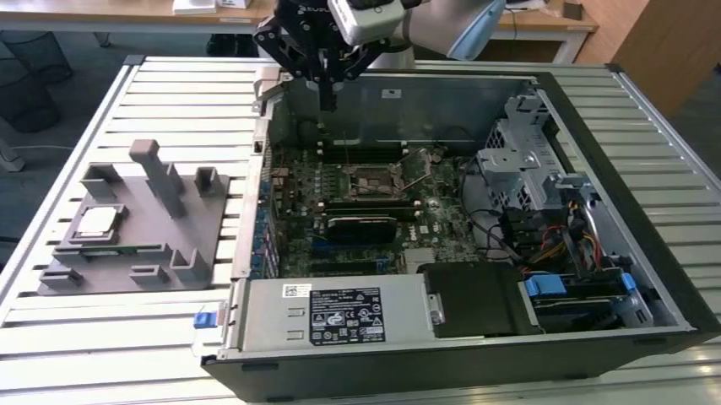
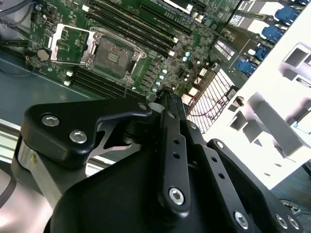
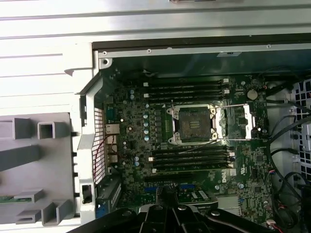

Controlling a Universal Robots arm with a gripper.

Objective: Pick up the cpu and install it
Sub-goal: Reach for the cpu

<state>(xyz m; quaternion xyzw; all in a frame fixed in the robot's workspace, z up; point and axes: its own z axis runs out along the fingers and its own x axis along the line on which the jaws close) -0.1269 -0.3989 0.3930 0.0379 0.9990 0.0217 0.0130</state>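
Note:
The cpu (image 1: 96,221), a small silver-grey square chip, lies flat on the grey fixture plate (image 1: 135,253) at the exterior view's left, outside the computer case. My gripper (image 1: 327,103) hangs high over the case's back left corner, far from the cpu, fingers pressed together and holding nothing. Its black fingers show in both wrist views (image 2: 167,97) (image 3: 167,194). The motherboard's cpu socket (image 1: 366,181) (image 2: 111,54) (image 3: 193,125) stands open and bare, its metal load plate (image 3: 238,121) folded aside.
The open tower case (image 1: 586,93) lies on a slatted metal table (image 1: 169,93). Inside are memory slots (image 3: 187,90), a power supply (image 1: 338,316), drive cages and cables (image 1: 552,228). Upright grey blocks (image 1: 158,173) rise from the fixture plate beside the cpu.

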